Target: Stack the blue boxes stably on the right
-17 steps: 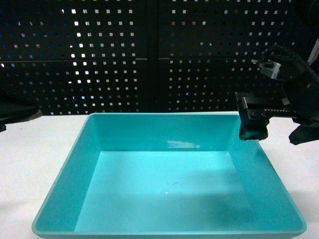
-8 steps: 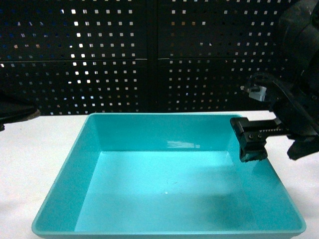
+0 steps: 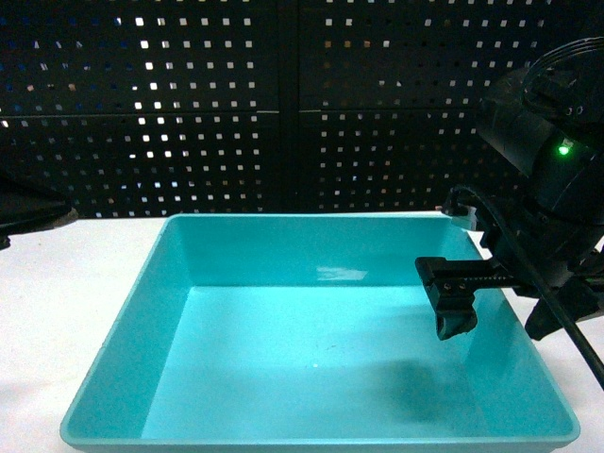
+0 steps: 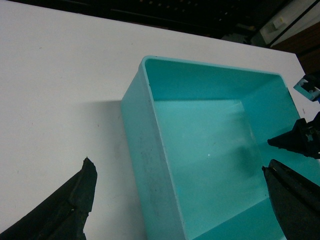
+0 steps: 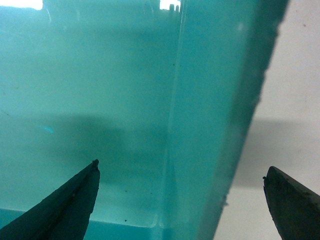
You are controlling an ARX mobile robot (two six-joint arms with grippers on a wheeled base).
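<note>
right gripper (image 5: 180,200) astride tub (image 5: 100,90) wall (jaws apart)

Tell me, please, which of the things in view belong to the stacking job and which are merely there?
Part of the job:
- turquoise tub
- right hand, open, one finger inside the tub's right wall and one outside
- left hand, open, off to the tub's left

Merely there:
- white table
- black perforated panel

Bright overhead light; glare patch on tub (image 3: 340,274) wall; soft shadows; wrist views slightly blurred.
</note>
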